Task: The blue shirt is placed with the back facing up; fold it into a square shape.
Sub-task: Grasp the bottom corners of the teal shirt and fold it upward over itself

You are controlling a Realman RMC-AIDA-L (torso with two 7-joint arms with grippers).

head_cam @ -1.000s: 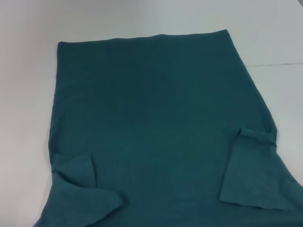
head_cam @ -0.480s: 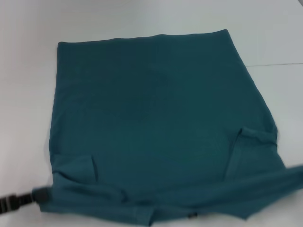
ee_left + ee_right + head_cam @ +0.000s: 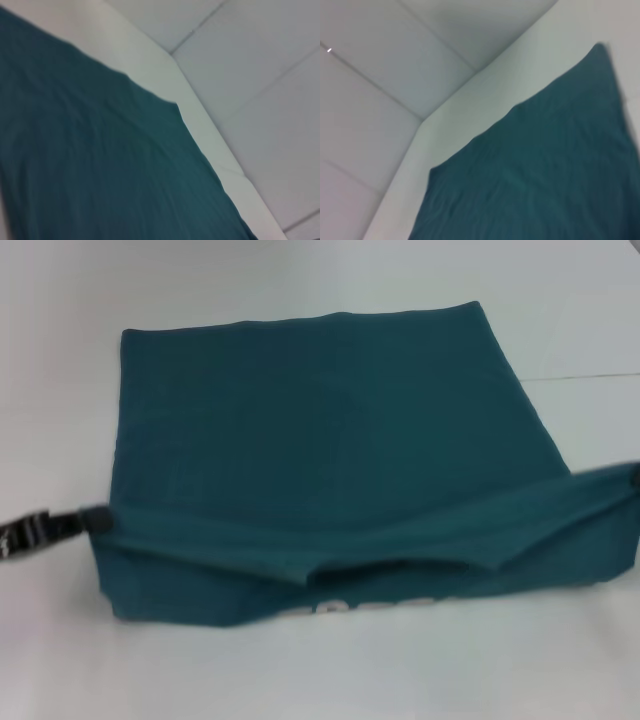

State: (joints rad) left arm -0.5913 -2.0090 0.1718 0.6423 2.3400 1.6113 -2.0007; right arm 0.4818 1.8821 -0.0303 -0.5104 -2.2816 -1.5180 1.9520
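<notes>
I have the blue shirt (image 3: 330,430) by its near end, my left hand (image 3: 95,520) pinching one corner and my right hand (image 3: 634,480) the other, so the lifted band stays taut between them for carrying toward the far hem. The rest lies flat mid-worktop (image 3: 300,670). Bare surface runs beyond the far hem and along both side edges, leaving room to lay the fold down.

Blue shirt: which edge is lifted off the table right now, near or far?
The near edge of the blue shirt: it hangs raised between the left gripper and the right gripper, folding over. The far edge lies flat on the table.
</notes>
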